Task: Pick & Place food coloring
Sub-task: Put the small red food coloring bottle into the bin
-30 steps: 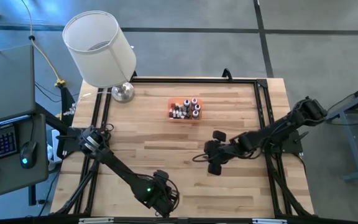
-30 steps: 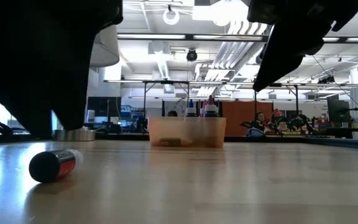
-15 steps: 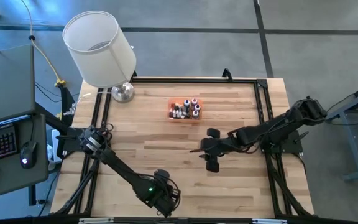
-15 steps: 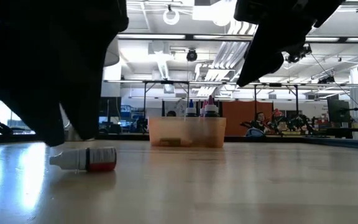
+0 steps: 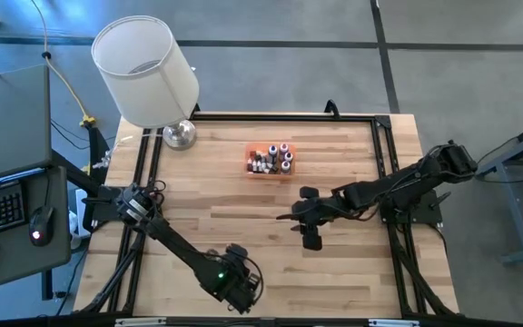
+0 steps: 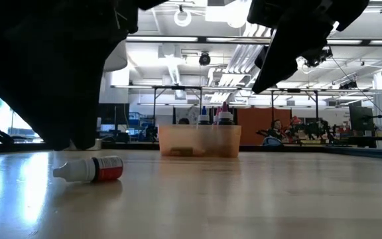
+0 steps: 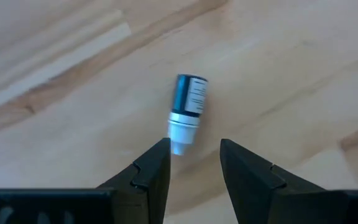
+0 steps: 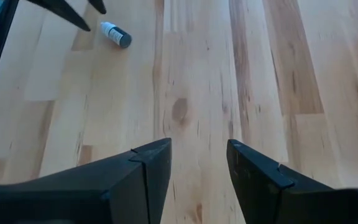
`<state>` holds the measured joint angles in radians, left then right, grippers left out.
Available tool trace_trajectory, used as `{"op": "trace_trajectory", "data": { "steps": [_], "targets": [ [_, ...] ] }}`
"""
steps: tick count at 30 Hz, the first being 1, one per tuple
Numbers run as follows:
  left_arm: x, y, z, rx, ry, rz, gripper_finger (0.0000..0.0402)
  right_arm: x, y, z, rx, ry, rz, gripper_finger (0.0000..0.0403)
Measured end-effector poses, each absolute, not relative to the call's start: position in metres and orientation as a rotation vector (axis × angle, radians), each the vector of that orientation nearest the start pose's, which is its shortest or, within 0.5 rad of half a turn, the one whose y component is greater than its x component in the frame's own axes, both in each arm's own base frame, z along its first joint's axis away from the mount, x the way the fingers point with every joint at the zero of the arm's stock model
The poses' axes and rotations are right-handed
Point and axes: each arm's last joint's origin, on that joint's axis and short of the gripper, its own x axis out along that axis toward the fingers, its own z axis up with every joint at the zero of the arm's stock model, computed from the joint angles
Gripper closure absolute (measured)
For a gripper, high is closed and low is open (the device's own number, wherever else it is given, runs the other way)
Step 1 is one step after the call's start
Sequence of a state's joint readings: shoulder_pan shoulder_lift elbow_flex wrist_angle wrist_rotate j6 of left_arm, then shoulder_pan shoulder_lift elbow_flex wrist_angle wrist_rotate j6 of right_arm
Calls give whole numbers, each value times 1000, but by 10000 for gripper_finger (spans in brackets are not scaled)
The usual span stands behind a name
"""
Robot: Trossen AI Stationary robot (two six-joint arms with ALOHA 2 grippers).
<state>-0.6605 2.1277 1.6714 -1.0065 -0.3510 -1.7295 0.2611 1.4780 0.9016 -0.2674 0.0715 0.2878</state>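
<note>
One small food coloring bottle (image 7: 186,106) with a white cap lies on its side on the wood near the table's near edge. It also shows in the low view (image 6: 91,169) and, far off, in the right wrist view (image 8: 115,35). My left gripper (image 7: 194,149) hangs open just over it, fingers either side of the cap end; in the high view (image 5: 239,289) it hides the bottle. Several more bottles stand in the orange tray (image 5: 270,171) toward the far side. My right gripper (image 8: 197,152) is open above bare wood at the table's middle (image 5: 289,218).
A white-shaded lamp (image 5: 145,68) stands on a metal foot (image 5: 179,134) at the far left corner. A black frame rail (image 5: 384,163) runs around the table. The tray (image 6: 199,141) sits far of centre; bare wood lies between it and both grippers.
The bottle on the table has turned about: its base faced the low camera, and now it lies crosswise with the cap pointing the other way along the near edge. My right gripper has moved a little toward the table's left. Neither gripper has visibly opened or shut.
</note>
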Motion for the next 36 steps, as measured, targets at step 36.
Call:
{"op": "trace_trajectory", "data": {
  "steps": [36],
  "targets": [
    [337,-226,144,-686,1028,776,263,289,75,212,138,840,57,254]
  ]
}}
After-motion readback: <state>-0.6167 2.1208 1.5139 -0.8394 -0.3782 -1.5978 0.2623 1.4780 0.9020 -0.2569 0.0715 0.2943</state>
